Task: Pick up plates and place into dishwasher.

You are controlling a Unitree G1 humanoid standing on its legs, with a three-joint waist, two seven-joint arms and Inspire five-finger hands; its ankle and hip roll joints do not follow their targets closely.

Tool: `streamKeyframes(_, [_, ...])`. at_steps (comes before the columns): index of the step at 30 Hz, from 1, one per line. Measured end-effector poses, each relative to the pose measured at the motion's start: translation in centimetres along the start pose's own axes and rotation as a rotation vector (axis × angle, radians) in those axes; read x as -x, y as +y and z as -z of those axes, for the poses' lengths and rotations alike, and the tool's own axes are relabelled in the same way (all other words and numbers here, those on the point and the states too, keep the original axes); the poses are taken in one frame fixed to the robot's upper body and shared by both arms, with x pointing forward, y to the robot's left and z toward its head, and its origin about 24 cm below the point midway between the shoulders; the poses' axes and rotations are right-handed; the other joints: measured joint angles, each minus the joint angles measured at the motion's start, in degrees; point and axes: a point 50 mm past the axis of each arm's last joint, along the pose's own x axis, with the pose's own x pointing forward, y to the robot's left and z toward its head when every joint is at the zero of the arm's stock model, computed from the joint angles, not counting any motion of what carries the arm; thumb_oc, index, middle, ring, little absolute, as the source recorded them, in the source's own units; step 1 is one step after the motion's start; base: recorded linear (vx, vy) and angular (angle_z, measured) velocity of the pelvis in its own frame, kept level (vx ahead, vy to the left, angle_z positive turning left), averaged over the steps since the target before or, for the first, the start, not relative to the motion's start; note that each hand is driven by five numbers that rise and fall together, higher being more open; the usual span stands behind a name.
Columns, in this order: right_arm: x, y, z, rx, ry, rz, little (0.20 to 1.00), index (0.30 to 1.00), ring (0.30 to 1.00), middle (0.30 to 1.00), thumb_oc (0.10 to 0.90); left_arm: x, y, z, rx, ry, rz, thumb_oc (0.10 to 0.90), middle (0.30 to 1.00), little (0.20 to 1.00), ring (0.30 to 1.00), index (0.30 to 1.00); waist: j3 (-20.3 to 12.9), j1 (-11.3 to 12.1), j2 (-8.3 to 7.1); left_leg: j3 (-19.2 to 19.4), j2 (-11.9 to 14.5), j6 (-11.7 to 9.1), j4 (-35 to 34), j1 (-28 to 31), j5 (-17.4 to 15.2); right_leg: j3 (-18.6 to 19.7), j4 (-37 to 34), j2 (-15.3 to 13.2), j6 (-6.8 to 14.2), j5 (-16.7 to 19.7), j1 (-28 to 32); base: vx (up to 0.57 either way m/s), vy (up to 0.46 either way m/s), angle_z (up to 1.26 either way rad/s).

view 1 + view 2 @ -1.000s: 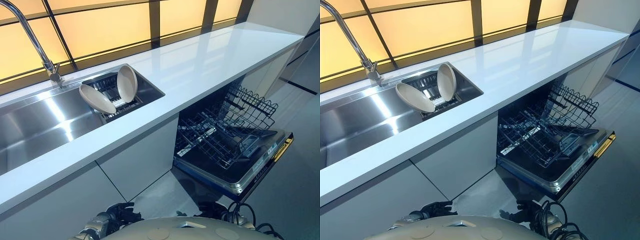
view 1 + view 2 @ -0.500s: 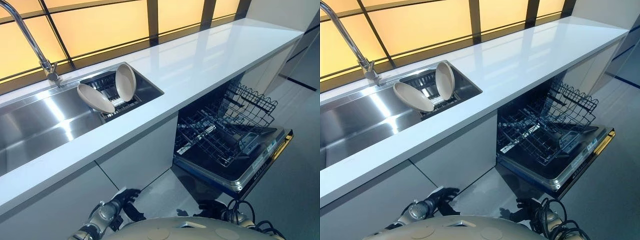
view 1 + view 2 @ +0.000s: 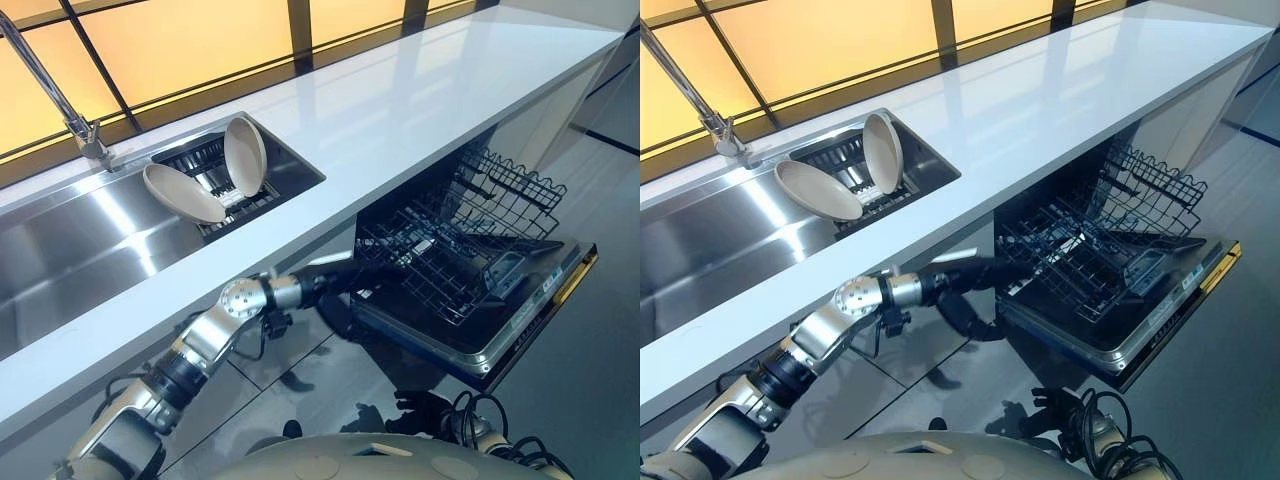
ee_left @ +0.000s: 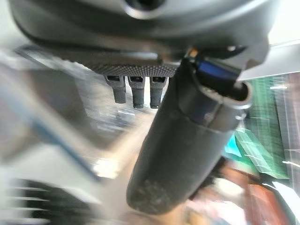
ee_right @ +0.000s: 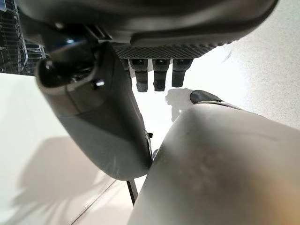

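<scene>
Two beige plates stand in the dark rack in the sink: one leans low (image 3: 183,192), the other is nearly upright (image 3: 245,156). My left arm reaches up from the lower left. Its left hand (image 3: 338,280) hangs in front of the cabinet below the counter, at the left edge of the dishwasher rack (image 3: 450,255), well below the plates. The left hand's fingers (image 4: 133,91) are relaxed and hold nothing. My right hand (image 3: 422,408) stays low by the floor, with fingers (image 5: 159,75) loose and empty.
The dishwasher door (image 3: 505,325) lies open with the wire rack pulled out over it, sticking into the floor space. A white counter (image 3: 400,110) runs above it. The steel sink (image 3: 80,250) and tall faucet (image 3: 45,75) sit at the left.
My left arm has risen from down by my body and swung right, up to the cabinet front beside the dishwasher rack. The plates have not moved; the camera has shifted slightly.
</scene>
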Motion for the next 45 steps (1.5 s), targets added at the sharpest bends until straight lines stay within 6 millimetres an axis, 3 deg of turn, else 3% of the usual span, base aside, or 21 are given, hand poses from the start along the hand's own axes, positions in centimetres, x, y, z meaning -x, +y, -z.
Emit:
streamKeyframes(5, [0.1, 0.1, 0.4, -0.011, 0.001, 0.024, 0.9, 0.9, 0.9, 0.9, 0.8, -1.2, -1.5, -5.4, 0.289, -0.386, 0.053, 0.8, 0.9, 0.9, 0.9, 0.9, 0.1, -0.4, -0.22, 0.2, 0.1, 0.0, 0.0, 0.7, -0.3, 0.4, 0.0, 0.0, 0.3, -0.2, 0.4, 0.03, -0.028, -0.05])
streamKeyframes(9, [0.2, 0.1, 0.6, -0.013, -0.002, 0.041, 0.9, 0.9, 0.9, 0.9, 0.8, 0.6, 0.6, -7.5, 0.302, -0.545, -0.153, 0.8, 0.9, 0.9, 0.9, 0.9, 0.1, -0.6, -0.2, 0.4, 0.6, -0.1, 0.0, 0.7, -0.6, 0.4, -0.3, 0.1, 0.3, -0.2, 0.4, 0.03, 0.004, -0.01])
streamKeyframes(13, [0.3, 0.0, 1.2, -0.028, 0.002, 0.058, 0.9, 0.9, 0.9, 0.9, 0.8, 6.6, 4.8, -8.7, 0.076, -0.606, -0.65, 0.8, 0.9, 0.9, 0.9, 0.9, -0.2, 0.3, 0.27, 0.2, 0.6, 0.0, 0.0, 0.7, -0.5, 0.3, -0.3, 0.2, 0.2, -0.2, 0.5, 0.05, 0.023, 0.01])
streamKeyframes(16, [0.4, 0.2, 1.6, -0.049, 0.003, 0.058, 0.9, 0.9, 0.9, 0.9, 0.8, 11.2, 6.6, -8.8, -0.124, -0.546, -0.97, 0.8, 0.9, 0.9, 0.9, 0.9, -0.2, 1.5, -0.04, -0.4, 0.3, 0.0, 0.0, 0.7, -0.4, -0.1, -0.3, 0.0, -0.1, 0.0, 0.7, 0.06, 0.042, 0.08])
streamKeyframes(20, [0.4, 0.3, 1.9, -0.049, 0.013, 0.055, 0.9, 0.9, 0.9, 0.9, 0.8, 16.3, 8.8, -8.7, -0.444, -0.273, -1.273, 0.8, 0.9, 0.9, 0.9, 0.9, -0.2, 3.1, -0.17, -0.8, -0.2, 0.1, 0.0, 0.6, -0.3, -0.7, -0.3, -0.3, 0.0, -0.1, 0.9, 0.04, 0.054, 0.07])
streamKeyframes(23, [0.4, 0.3, 2.0, -0.052, 0.021, 0.05, 0.9, 0.9, 0.9, 0.9, 0.8, 21.1, 10.6, -8.7, -0.667, -0.025, -1.486, 0.8, 0.9, 0.9, 0.9, 0.9, -0.2, 3.7, -0.14, -0.9, -0.2, 0.2, 0.0, 0.7, -0.3, -1.1, -0.3, -0.5, 0.1, -0.1, 1.2, 0.02, 0.051, 0.04])
streamKeyframes(27, [0.5, 0.4, 2.3, -0.061, 0.031, 0.046, 0.9, 0.9, 0.9, 0.9, 0.8, 26.2, 11.4, -10.0, -0.915, 0.202, -1.665, 0.8, 0.9, 0.9, 0.9, 0.9, -0.3, 4.1, -0.23, -1.2, -0.2, 0.0, -0.1, 0.6, -0.6, -1.4, -0.3, -0.6, 0.1, -0.1, 1.6, 0.02, 0.051, 0.07])
streamKeyframes(31, [0.5, 0.7, 2.7, -0.071, 0.04, 0.042, 0.9, 0.9, 0.9, 0.9, 0.8, 28.6, 10.4, -11.7, -1.077, 0.284, -1.703, 0.8, 0.9, 0.9, 0.9, 0.9, -0.6, 4.9, -0.37, -1.6, -0.4, 0.2, -0.1, 0.5, -0.6, -1.7, -0.2, -0.8, 0.1, -0.2, 1.7, 0.01, 0.04, 0.08])
streamKeyframes(35, [0.6, 0.8, 3.0, -0.072, 0.046, 0.025, 0.9, 0.9, 0.9, 0.9, 0.8, 29.1, 10.1, -12.9, -1.276, 0.414, -1.643, 0.8, 0.9, 0.9, 0.9, 0.9, -1.1, 5.6, -0.6, -2.2, -0.7, 0.4, -0.1, 0.3, -0.3, -2.7, 0.0, -0.9, 0.2, -0.2, 1.7, 0.02, 0.049, 0.12])
streamKeyframes(40, [0.6, 0.7, 2.7, -0.071, 0.038, 0.022, 0.9, 0.9, 0.9, 0.9, 0.8, 29.6, 10.4, -13.8, -1.511, 0.701, -1.452, 0.8, 0.9, 0.9, 0.9, 0.9, -1.3, 5.5, -0.59, -2.4, -1.2, 0.7, 0.0, -0.6, -0.1, -2.9, 0.0, -1.1, 0.3, -0.3, 1.6, 0.01, 0.05, 0.04])
streamKeyframes(45, [0.7, 0.3, 2.7, -0.066, 0.041, 0.015, 0.9, 0.9, 0.9, 0.9, 0.8, 28.6, 11.1, -12.1, -1.569, 0.926, -1.175, 0.8, 0.9, 0.9, 0.9, 0.9, -1.8, 4.9, 0.04, -2.4, -1.4, 0.9, 0.0, -0.6, 0.1, -3.2, 0.0, -1.5, 0.4, -0.3, 1.4, 0.0, 0.025, 0.03])
